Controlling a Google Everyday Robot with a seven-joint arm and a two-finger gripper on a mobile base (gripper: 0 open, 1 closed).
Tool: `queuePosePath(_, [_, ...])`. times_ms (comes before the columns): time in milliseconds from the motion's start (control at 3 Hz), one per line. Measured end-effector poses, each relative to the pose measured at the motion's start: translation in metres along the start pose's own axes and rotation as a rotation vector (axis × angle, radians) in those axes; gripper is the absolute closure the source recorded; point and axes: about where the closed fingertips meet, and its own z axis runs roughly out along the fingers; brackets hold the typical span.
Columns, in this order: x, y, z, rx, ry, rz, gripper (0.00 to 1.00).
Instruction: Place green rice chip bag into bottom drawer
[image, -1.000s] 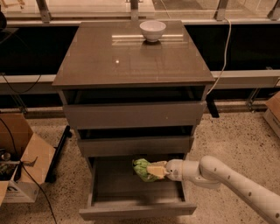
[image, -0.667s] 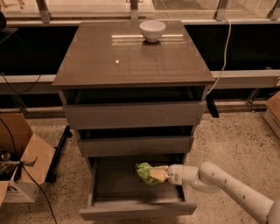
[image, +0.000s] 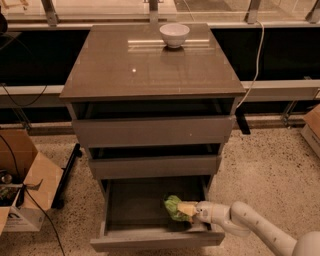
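The green rice chip bag (image: 173, 207) is a small crinkly light-green bag at the right side of the open bottom drawer (image: 135, 207), low inside the box near its grey floor. My gripper (image: 186, 210) reaches in from the right on a white arm (image: 250, 225) and is opening at the bag's right edge. The drawer is pulled out, the lowest of three in the grey cabinet (image: 150, 70). I cannot tell whether the bag rests on the floor.
A white bowl (image: 174, 34) stands at the back of the cabinet top. The two upper drawers (image: 152, 131) are slightly out. A cardboard box (image: 20, 180) sits on the floor at left. A cable hangs at the cabinet's right.
My gripper and the bag have moved down and slightly forward, deeper into the bottom drawer. The grip has begun to open.
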Motion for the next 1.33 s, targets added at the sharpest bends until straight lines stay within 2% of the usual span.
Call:
queuePosePath(1000, [0.003,0.0045,0.0082,-0.014,0.007,0.002,0.14])
queuePosePath(1333, [0.0035,0.0056,0.0101,-0.017,0.009,0.002,0.0])
